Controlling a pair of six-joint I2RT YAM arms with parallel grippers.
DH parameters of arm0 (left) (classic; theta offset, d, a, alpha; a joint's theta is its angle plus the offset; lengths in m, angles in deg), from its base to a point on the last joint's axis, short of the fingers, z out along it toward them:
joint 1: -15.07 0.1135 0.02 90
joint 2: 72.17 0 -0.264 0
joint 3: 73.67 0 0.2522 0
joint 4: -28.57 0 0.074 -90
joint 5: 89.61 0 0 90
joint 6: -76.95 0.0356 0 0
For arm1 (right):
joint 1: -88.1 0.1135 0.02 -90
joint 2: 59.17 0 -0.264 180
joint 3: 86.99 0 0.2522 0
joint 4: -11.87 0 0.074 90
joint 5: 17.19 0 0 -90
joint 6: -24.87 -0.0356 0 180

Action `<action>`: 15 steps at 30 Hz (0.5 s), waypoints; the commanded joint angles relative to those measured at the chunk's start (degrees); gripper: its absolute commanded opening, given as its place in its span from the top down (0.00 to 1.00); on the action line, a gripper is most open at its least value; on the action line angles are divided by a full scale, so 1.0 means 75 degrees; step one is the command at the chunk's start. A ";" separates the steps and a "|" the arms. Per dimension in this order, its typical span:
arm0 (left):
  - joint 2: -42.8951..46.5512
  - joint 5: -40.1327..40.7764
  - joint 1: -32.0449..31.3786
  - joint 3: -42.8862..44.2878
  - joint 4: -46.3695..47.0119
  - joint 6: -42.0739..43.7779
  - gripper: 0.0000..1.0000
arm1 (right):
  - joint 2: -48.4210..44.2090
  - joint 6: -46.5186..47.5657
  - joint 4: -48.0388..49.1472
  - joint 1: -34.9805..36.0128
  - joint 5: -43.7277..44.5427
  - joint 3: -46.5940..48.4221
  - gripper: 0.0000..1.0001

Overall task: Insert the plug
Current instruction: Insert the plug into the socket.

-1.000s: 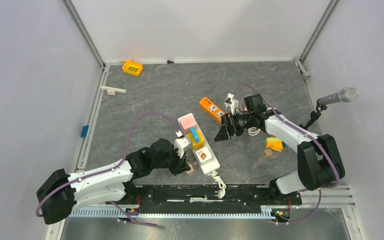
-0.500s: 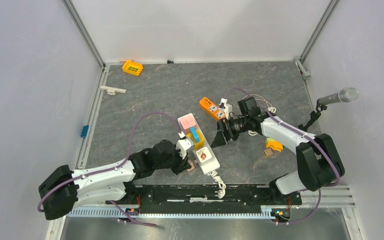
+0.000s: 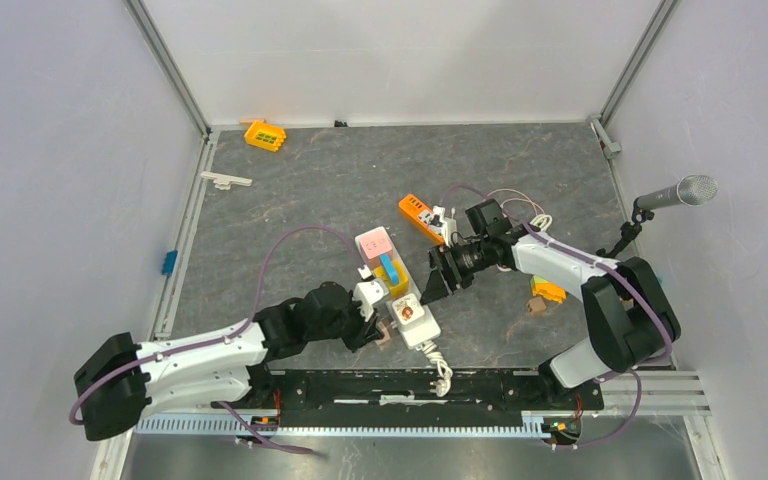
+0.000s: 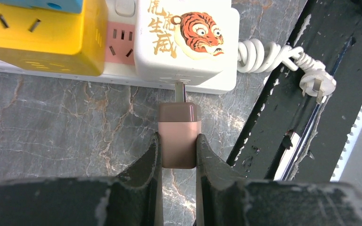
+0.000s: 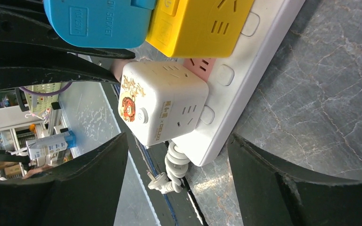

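Matt grey on the tabletop [image 4: 52, 117], stone-like with pale veining. Glossy, smooth white plastic for the power strip [image 5: 259, 61] and the tiger-printed cube adapter [image 4: 184, 42]; same smooth plastic on the yellow adapter [image 4: 37, 42] and the blue adapter [image 5: 94, 21]. Satin rose-brown plastic on the plug [image 4: 179, 141], with a bare metal prong [image 4: 180, 92]. Dull black, scuffed pale along the edges, on the left fingers [image 4: 141, 169]. Rubbery sheen on the coiled white cord [image 4: 264, 52]; scratched black finish on the rail [image 4: 339, 47].
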 commanded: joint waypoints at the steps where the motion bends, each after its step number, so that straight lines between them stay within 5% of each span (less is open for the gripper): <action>1: -0.0414 0.0077 -0.0155 0.0472 0.0296 0.0399 0.98 | 0.0103 0.0177 -0.0201 0.0103 -0.0219 0.0328 0.20; 15: -0.0027 0.1184 -0.0592 0.0599 0.0057 0.0543 0.98 | 0.0421 0.0523 -0.0733 0.0444 -0.0207 0.0684 0.28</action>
